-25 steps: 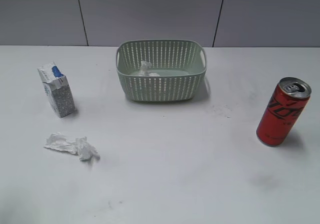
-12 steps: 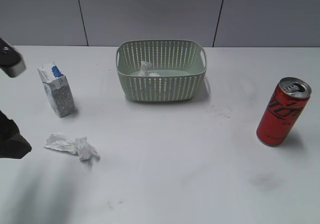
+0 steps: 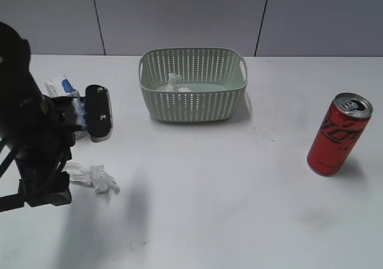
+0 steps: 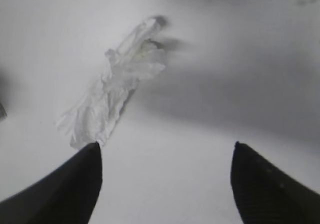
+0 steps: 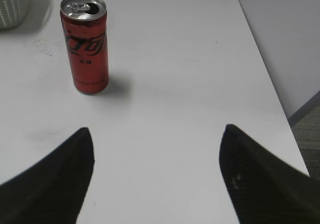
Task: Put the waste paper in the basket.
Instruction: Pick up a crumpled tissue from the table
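One crumpled tissue wad (image 3: 93, 177) lies on the table (image 3: 209, 191) just ahead of the left gripper (image 4: 165, 156), whose fingers (image 4: 70, 189) are spread wide and touch nothing. The right gripper (image 5: 155, 159) is also spread wide and empty, near one red drink can (image 5: 85, 43). Farther back, one speckled carton (image 3: 66, 89) stands behind the arm, and one green basket (image 3: 192, 110) contains a second tissue wad (image 3: 175, 82).
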{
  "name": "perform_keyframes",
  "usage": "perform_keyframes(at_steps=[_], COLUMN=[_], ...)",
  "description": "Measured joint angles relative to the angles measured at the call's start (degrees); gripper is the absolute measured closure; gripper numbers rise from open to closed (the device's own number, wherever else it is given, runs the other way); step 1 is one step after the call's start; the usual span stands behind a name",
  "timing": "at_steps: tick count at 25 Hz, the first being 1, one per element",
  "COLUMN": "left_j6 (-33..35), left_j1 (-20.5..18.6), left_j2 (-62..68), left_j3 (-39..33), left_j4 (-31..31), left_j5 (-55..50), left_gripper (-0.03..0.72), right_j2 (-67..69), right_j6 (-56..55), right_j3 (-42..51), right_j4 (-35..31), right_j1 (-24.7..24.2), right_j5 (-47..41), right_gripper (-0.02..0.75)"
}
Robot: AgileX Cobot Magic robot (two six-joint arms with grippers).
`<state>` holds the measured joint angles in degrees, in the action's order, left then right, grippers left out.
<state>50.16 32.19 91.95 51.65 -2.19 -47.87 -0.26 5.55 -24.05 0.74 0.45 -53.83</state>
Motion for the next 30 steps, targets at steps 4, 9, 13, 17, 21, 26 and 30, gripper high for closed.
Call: perform_keyframes(at_steps=[4,9,13,17,21,26,30], left_j6=[1.25,2.27,4.55,5.14,5.26,5.26,5.31], left_j1=[0.00,0.00,0.00,0.00,0.00,0.00,0.00], left_j2=[5.20,9.76,13.57,17.25,18.95,19.03,19.14], left_j3=[2.55,6.28,7.60,7.60,7.67,7.67,7.73], left_j4=[2.19,-0.22,-4.33,-5.05,-5.73,-7.74,-9.53], left_j5=[3.13,5.09,5.09,5.04,6.84,9.10,9.09], left_gripper=[0.096,0.097,0.098,0.098,0.099,0.188,0.449], right_j2=[0.00,0.00,0.00,0.00,0.00,0.00,0.00], right_j6=[0.00,0.00,0.00,0.00,0.00,0.00,-0.06], right_j3=[0.00,0.00,0.00,0.00,0.00,0.00,0.00], right_j4=[0.00,0.00,0.00,0.00,0.00,0.00,0.00], right_j1=[0.00,0.00,0.00,0.00,0.00,0.00,0.00], right_j5=[-0.05,-0.01,-0.01,-0.01,-0.01,-0.01,-0.01], right_gripper=[0.146,0.146,0.146,0.146,0.146,0.146,0.146])
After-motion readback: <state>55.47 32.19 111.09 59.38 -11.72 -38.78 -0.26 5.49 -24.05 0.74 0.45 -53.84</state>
